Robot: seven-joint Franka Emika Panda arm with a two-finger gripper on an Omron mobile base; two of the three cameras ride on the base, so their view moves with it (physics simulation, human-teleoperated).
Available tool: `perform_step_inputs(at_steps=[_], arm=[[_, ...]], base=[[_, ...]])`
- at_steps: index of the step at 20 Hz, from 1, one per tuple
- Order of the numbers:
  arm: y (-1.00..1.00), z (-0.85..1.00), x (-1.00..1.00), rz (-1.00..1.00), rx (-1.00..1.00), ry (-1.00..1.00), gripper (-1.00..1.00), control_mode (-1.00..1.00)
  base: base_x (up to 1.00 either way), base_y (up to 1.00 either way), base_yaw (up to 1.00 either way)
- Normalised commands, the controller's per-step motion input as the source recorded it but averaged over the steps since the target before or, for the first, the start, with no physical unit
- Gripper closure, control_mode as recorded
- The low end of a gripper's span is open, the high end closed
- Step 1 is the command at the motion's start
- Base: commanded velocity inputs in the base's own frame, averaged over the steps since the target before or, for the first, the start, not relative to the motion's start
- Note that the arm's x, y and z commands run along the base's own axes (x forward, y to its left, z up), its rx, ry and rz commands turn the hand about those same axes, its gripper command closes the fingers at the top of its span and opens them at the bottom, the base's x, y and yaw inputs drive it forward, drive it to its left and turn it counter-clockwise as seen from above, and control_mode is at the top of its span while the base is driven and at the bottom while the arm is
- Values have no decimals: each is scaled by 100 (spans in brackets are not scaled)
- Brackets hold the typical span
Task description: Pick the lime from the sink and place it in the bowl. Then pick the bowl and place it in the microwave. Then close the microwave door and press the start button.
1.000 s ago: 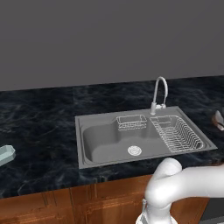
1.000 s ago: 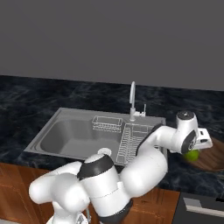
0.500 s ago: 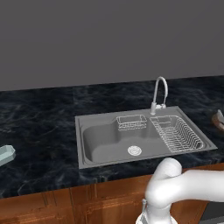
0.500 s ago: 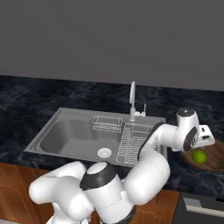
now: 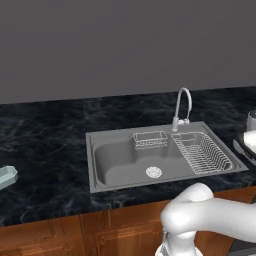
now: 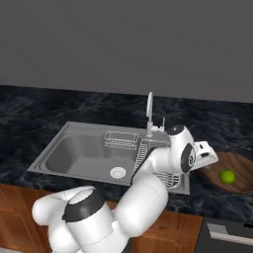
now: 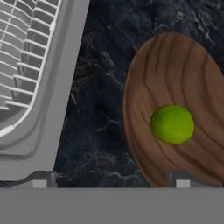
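Observation:
The yellow-green lime (image 7: pixel 172 124) lies free inside the dark brown wooden bowl (image 7: pixel 175 74), which stands on the black counter to the right of the sink (image 7: pixel 61 87). My gripper (image 7: pixel 110 181) hangs open above the strip of counter between sink and bowl, with nothing between its fingers. From the right base view, the lime (image 6: pixel 227 176) rests in the bowl (image 6: pixel 241 168), and my gripper (image 6: pixel 206 154) hovers just left of it, beside the grey steel sink (image 6: pixel 79 153). The microwave is out of view.
A curved faucet (image 5: pixel 181 102) rises behind the sink (image 5: pixel 120 160), with a wire drying rack (image 5: pixel 202 152) in its right part. A pale object (image 5: pixel 7 176) lies at the counter's far left. A dark appliance front (image 6: pixel 227 232) sits below the counter at right.
The jaws have spread fully and let go of the lime, which now rests in the bowl. The hand has drawn back to the left, away from the bowl.

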Motion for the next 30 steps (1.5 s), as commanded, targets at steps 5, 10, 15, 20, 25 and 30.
perform_step_inputs(at_steps=[5,10,15,20,25,30], arm=[[-11,-26,1,4,-3,-1,-100,-100],[-25,0,16,5,-1,0,-100,-100],[-24,-3,20,5,0,0,-100,-100],[-21,-23,18,7,0,0,-100,-100],[-17,-26,17,8,0,0,-100,-100],[-18,-16,12,7,0,0,-100,-100]], base=[[0,0,0],[0,0,0],[0,0,0],[0,0,0],[0,0,0],[0,0,0]])
